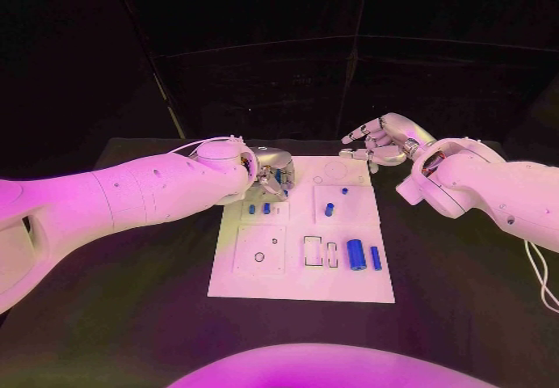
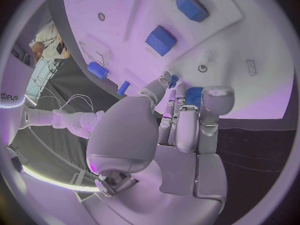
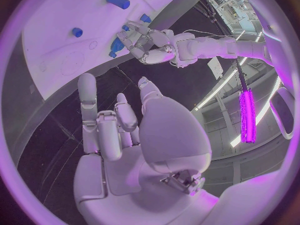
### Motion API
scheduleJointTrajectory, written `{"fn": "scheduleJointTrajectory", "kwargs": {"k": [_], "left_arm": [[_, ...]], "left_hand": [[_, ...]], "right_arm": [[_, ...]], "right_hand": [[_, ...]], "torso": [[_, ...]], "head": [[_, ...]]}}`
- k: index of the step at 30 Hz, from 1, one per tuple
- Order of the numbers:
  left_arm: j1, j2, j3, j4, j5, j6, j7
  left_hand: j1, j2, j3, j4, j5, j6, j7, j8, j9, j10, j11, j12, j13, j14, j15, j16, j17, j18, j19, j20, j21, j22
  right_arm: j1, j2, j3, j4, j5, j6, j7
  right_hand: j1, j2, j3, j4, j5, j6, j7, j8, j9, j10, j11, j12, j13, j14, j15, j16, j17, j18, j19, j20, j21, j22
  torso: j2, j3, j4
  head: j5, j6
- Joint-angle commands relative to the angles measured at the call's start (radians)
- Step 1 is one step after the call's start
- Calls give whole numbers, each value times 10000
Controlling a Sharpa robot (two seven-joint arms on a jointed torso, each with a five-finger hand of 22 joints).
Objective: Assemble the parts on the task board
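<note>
The white task board (image 1: pixel 297 279) lies in the middle of the table. My left hand (image 1: pixel 274 172) hovers over its far left corner with fingers curled, still part open around a small blue part (image 2: pixel 193 95) at the fingertips. Two small blue parts (image 1: pixel 258 208) stand just nearer than that hand, and two more blue parts (image 1: pixel 329 209) sit in the board's middle right field. A thick blue cylinder (image 1: pixel 356 254) and a thin blue pin (image 1: pixel 375 257) lie at the near right. My right hand (image 1: pixel 379 139) floats beyond the board's far right corner, fingers spread, holding nothing; its palm (image 3: pixel 119 135) is bare.
Black table (image 1: pixel 140 323) surrounds the board on all sides. Rectangular outlined slots (image 1: pixel 313 250) sit left of the thick cylinder, and a square field with small holes (image 1: pixel 260 250) occupies the near left. A cable (image 1: pixel 538 275) hangs by my right arm.
</note>
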Motion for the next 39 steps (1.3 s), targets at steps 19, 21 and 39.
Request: {"fn": "scheduleJointTrajectory", "kwargs": {"k": [19, 21, 39], "left_arm": [[-74, -124, -48, 67, -100, 425, -296], [-76, -113, -48, 79, -100, 467, -261], [-100, -63, -48, 71, -65, 568, -118]], "left_hand": [[-7, 11, -26, -12, -4, 257, 74, -50, -40, 147, -44, 83, 45, 244, 55, -24, -19, -49, 8, 109, -31, 33], [-12, 53, -7, 6, -4, 340, 61, -47, -41, 299, -79, 134, 62, 248, 30, -13, -14, -52, 23, 99, 13, 83], [-65, 163, 80, 76, -5, 643, 2, -72, -56, 705, -173, 146, 59, 255, -48, 14, -15, -63, 53, 40, 95, 193]], "right_arm": [[17, 18, 8, -8, 29, 64, 70], [17, 18, 8, -7, 29, 64, 70], [17, 28, 8, -12, 29, 68, 67]], "right_hand": [[18, 80, -60, -11, 37, -36, -29, 61, -2, -15, -2, 44, 0, 532, -64, -49, 275, 81, -49, -31, -42, -8], [18, 80, -60, -11, 37, -36, -29, 61, -2, -15, -2, 44, 0, 532, -64, -49, 275, 81, -49, -31, -42, -8], [41, 100, -64, -10, 39, -30, -32, 73, -1, 0, -5, 59, 17, 533, -67, -50, 276, 79, -41, -33, -40, -1]], "torso": [[2, 8, -11], [2, 10, -12], [6, -3, -7]], "head": [[35, -15], [39, -17], [38, -47]]}}
